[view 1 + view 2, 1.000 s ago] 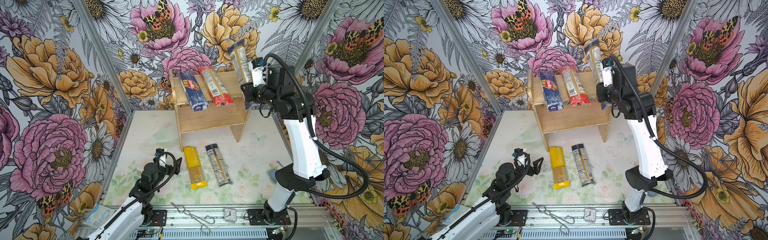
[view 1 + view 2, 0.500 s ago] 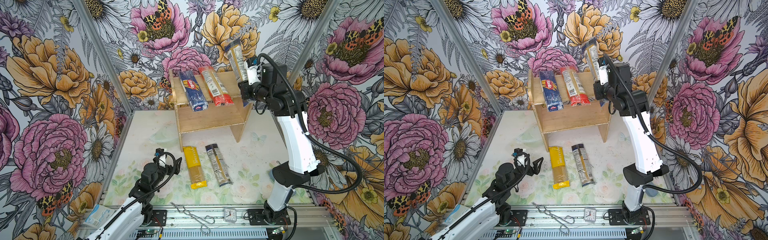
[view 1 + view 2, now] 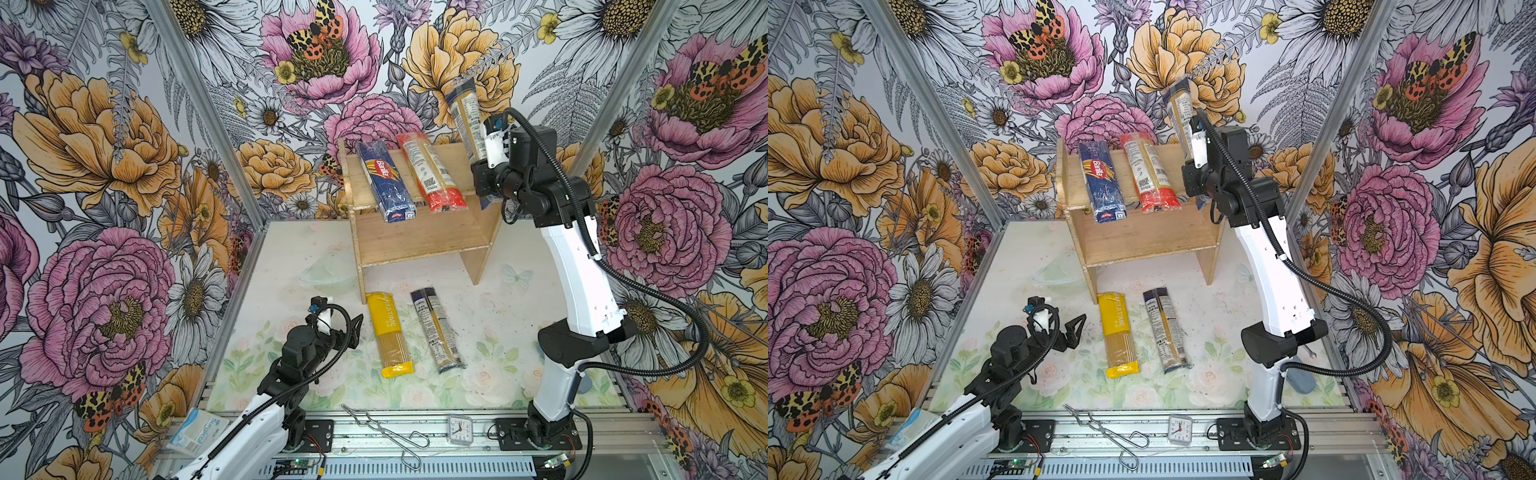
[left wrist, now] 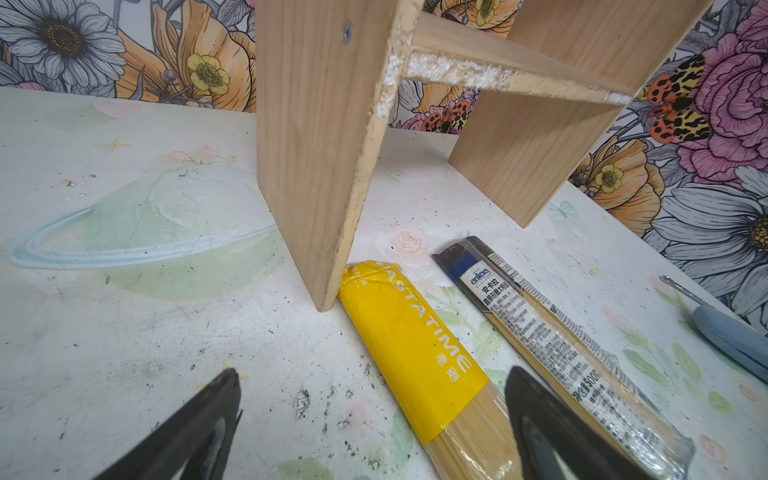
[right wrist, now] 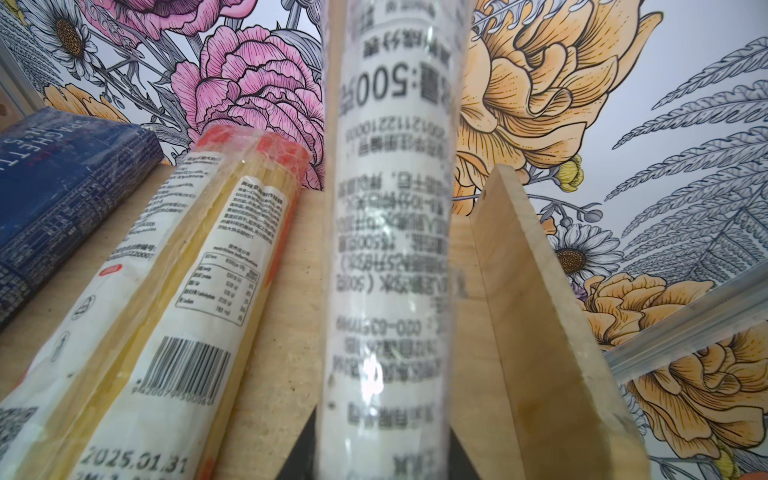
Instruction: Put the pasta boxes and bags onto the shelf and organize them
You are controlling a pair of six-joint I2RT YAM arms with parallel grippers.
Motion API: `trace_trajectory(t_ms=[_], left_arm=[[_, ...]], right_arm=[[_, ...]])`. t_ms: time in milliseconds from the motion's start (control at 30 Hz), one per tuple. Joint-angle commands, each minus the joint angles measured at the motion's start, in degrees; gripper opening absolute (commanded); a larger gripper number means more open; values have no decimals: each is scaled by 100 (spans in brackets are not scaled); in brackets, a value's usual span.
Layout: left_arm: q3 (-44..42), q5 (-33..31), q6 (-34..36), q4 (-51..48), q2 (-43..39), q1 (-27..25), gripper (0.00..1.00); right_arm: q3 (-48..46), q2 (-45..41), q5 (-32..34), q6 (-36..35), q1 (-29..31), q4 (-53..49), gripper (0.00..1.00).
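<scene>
The pale wood shelf (image 3: 415,241) (image 3: 1142,245) stands at the back. On its top board lie a dark blue Barilla pack (image 3: 386,180) (image 3: 1100,183) and a red-ended clear pack (image 3: 432,174) (image 3: 1150,172). My right gripper (image 3: 482,162) (image 5: 380,457) is shut on a clear pack with dark ends (image 3: 465,116) (image 3: 1179,112) (image 5: 390,249). It holds the pack tilted over the top board's right end, between the red-ended pack (image 5: 187,291) and the side panel (image 5: 519,291). A yellow pack (image 3: 388,332) (image 4: 415,345) and another clear dark-ended pack (image 3: 436,328) (image 4: 561,332) lie on the table. My left gripper (image 3: 353,328) (image 4: 374,376) is open beside the yellow pack.
Metal tongs (image 3: 386,428), a small clock (image 3: 460,430) and a white-blue Surgical packet (image 3: 197,430) lie along the front rail. A grey-blue handled tool (image 4: 727,336) (image 3: 1300,380) rests at the table's right side. Flowered walls close in the left, back and right.
My right gripper has carried the clear pack a little to the left, in over the shelf's right end. The left arm has not moved.
</scene>
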Motion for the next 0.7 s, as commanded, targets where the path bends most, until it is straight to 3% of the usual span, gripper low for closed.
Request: trace_trajectory(t_ms=[0, 367, 467, 667], left_arm=[[-115, -80, -5, 3, -72, 52, 99], [-123, -75, -6, 2, -77, 50, 99], [-122, -77, -3, 6, -80, 50, 99], [-120, -73, -8, 2, -81, 50, 99]], right_arm=[[290, -151, 134, -26, 9, 1044, 0], [97, -153, 197, 61, 8, 1055, 0], [12, -147, 254, 66, 8, 1056, 8], [-174, -133, 280, 62, 2, 1056, 13]])
